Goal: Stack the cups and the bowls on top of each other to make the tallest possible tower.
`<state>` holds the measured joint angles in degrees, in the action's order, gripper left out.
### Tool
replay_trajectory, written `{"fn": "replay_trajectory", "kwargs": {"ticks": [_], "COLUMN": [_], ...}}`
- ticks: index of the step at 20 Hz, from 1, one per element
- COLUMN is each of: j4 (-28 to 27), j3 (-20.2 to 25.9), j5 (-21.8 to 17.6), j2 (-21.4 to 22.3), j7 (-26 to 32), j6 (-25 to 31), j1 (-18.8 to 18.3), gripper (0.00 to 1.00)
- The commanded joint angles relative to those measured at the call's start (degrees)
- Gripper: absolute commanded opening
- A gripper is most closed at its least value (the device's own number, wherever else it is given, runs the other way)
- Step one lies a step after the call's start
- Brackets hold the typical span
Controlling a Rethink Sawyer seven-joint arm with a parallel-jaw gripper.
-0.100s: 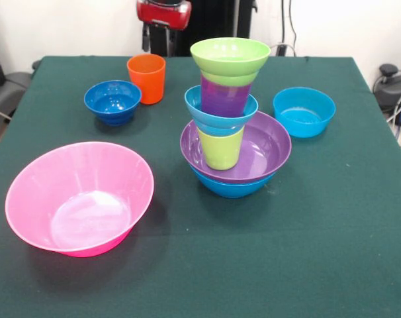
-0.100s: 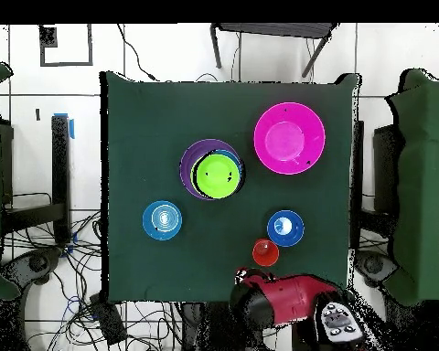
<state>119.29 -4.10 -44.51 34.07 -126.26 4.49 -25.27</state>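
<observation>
Gripper state unclear, arm (image 2: 292, 302) drawn back; tower (image 1: 231, 119): blue, purple bowls, lime bowl topmost.

Table covering (image 1: 333, 218): dark green cloth, plain, unpatterned; huge glossy plastic round bowl (image 1: 79, 197): hot pink, translucent; small round plastic bowl (image 1: 112, 101): dark blue; tapered plastic tumbler (image 1: 146, 78): orange; lone round plastic bowl (image 1: 304, 111): turquoise; stacked tower (image 1: 231, 112), bottom to top: blue bowl, purple bowl, lime green cup, turquoise bowl, purple cup, lime green bowl; robot arm housing (image 2: 292, 300): red with black.
</observation>
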Motion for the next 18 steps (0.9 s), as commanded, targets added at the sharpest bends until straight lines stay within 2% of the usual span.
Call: {"fn": "replay_trajectory", "kwargs": {"ticks": [1, 2, 5, 9, 12, 18], "j4": [-3.09, -3.37, -5.43, -7.87, -8.35, -7.39], "j3": [0.40, -1.98, -4.71, -7.76, -8.81, -6.51], "j5": [-4.62, -5.36, -6.27, -4.88, -3.82, -3.87], "j2": [-5.97, -7.33, -10.21, -12.74, -12.56, -10.02], "j7": [-1.69, -2.52, -2.59, -3.22, -2.85, -1.13], "j6": [-4.90, -7.40, -10.43, -13.03, -12.95, -9.57], "j1": [2.94, 4.41, 5.57, 7.98, 9.14, 7.54], "gripper": [1.00, 1.00, 1.00, 1.00, 1.00, 1.00]}}
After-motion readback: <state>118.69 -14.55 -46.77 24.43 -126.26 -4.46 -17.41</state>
